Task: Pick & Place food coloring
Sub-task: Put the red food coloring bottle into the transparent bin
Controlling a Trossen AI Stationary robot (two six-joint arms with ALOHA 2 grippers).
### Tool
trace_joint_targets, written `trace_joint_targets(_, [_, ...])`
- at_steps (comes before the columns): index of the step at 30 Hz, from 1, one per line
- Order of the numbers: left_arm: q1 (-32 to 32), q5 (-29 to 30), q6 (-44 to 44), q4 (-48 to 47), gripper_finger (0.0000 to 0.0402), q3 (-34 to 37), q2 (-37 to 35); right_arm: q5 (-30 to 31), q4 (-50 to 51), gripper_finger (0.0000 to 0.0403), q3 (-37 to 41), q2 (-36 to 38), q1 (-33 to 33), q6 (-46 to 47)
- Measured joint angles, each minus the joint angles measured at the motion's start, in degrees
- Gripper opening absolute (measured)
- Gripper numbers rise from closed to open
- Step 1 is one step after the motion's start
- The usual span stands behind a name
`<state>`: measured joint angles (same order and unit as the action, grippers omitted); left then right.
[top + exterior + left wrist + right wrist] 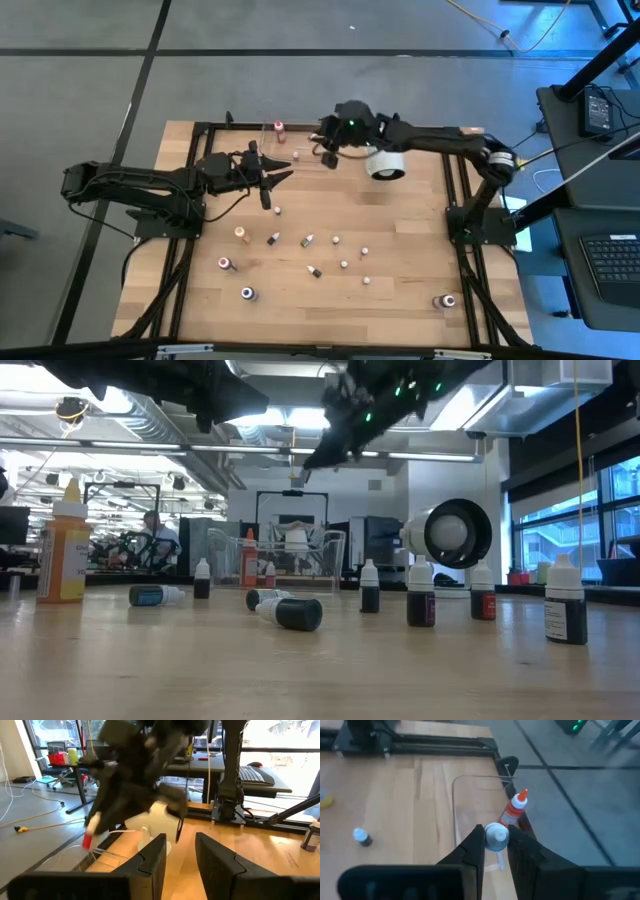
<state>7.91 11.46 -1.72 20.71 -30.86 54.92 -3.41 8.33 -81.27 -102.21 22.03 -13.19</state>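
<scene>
Several tiny food coloring bottles (307, 240) stand or lie scattered on the wooden table, among them an orange one (241, 233) and a blue-topped one (247, 293). A red bottle (516, 807) stands upright in the clear tray (470, 795) at the far edge. My right gripper (496, 851) hovers over the tray, shut on a small white-capped bottle (496, 836). My left gripper (277, 177) is open above the table, just left of the tray, touching nothing. My right gripper pinches the small bottle at its white cap (496, 834) between its two fingers. The bottle is lifted clear, above the tray's floor and beside the red bottle. Its red body shows below the fingers.
The big white cylinder (386, 165) sits on a stand right of the tray, under the right arm. Black frame rails (455, 190) run along the table's edges. One more bottle (445, 300) stands near the right near corner. Bare wood shows between the tray and the loose bottles.
</scene>
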Motion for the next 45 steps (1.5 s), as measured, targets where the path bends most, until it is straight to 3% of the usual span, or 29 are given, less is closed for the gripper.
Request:
trace_joint_targets(12, [0.1, 0.7, 1.0, -0.2, 0.0099, 0.0, 0.0, -1.7, -1.0, 0.0073, -1.9, -13.4, 3.3, 1.6])
trace_joint_targets(45, [0.1, 1.5, 1.0, -0.4, 0.0102, 0.0, 0.0, -1.8, 0.5, 0.0078, -2.0, -14.5, 3.4, 3.9])
